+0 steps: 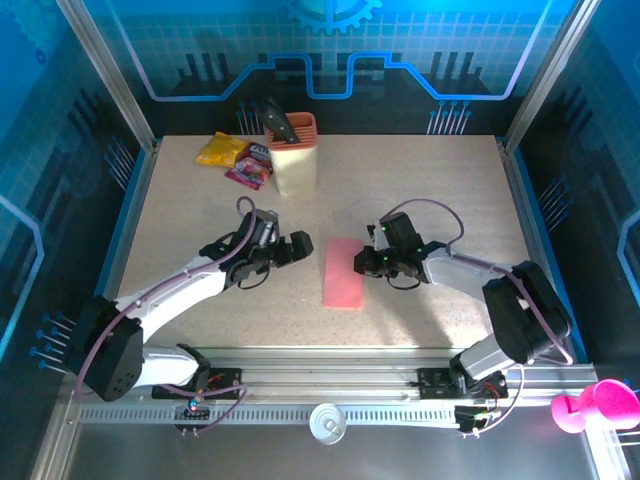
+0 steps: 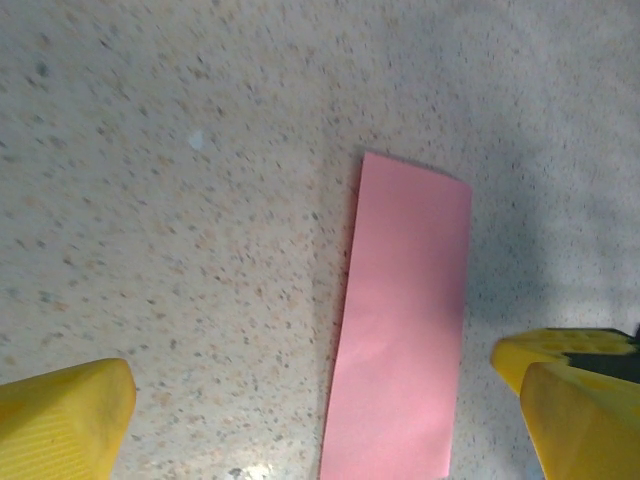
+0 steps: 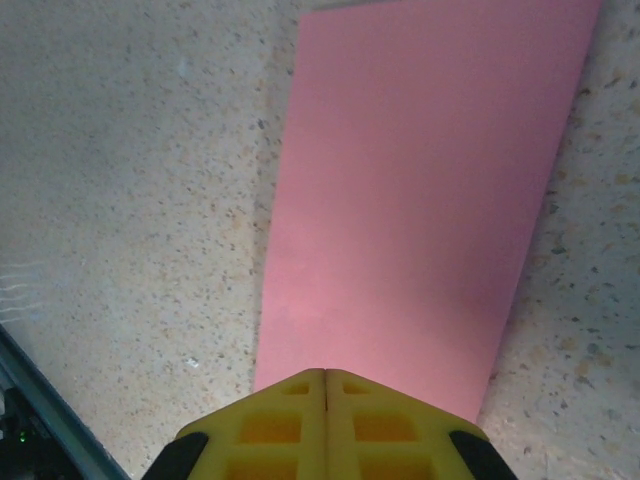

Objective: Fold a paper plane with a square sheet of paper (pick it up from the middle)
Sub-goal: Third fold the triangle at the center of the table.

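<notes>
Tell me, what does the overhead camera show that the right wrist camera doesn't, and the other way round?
Overhead, not the wrist: the left gripper open beside the pink paper, plus a cream holder, a yellow packet and a purple-pink packet at the far side.
Right wrist, not overhead: a close look at the right gripper, its yellow fingers pressed shut at the paper's near edge.
Both: the paper lying flat as a long rectangle on the speckled table, and the right gripper.
</notes>
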Controlling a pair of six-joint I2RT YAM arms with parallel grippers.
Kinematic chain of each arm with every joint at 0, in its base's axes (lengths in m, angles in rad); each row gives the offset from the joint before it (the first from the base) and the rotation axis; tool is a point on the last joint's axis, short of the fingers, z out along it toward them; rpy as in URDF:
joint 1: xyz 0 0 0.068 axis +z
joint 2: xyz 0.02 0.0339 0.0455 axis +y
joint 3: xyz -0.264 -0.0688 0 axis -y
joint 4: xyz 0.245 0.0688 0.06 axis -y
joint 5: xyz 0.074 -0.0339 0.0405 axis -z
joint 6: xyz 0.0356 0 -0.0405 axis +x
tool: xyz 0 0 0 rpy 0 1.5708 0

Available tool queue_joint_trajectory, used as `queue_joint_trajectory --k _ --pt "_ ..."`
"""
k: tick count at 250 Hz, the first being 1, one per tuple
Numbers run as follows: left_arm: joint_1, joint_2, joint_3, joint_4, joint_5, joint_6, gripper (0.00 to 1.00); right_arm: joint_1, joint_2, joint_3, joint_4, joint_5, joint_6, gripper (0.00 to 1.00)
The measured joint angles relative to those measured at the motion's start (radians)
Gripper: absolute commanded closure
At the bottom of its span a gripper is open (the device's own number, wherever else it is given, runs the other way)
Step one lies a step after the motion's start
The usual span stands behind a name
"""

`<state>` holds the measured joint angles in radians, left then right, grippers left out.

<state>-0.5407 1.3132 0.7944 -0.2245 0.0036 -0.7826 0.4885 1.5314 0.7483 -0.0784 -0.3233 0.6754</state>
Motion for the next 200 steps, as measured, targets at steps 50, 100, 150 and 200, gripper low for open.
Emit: queue_joint_trajectory --k 50,100,150,200 --pt "-0.083 0.053 -0.013 0.045 0.009 -0.058 0.00 0.000 0.067 -0.002 0.022 -0.030 0.001 1.00" --pt "-0.123 0.139 -0.013 0.088 0.035 -0.091 0.00 0.000 0.092 -0.029 0.063 -0.030 0.001 1.00" --pt "-0.154 0.201 -0.012 0.109 0.058 -0.105 0.00 -0.006 0.141 -0.048 0.103 -0.049 0.000 1.00" --pt "-0.169 0.243 -0.011 0.149 0.081 -0.109 0.00 -0.012 0.145 -0.062 0.138 -0.063 0.000 1.00"
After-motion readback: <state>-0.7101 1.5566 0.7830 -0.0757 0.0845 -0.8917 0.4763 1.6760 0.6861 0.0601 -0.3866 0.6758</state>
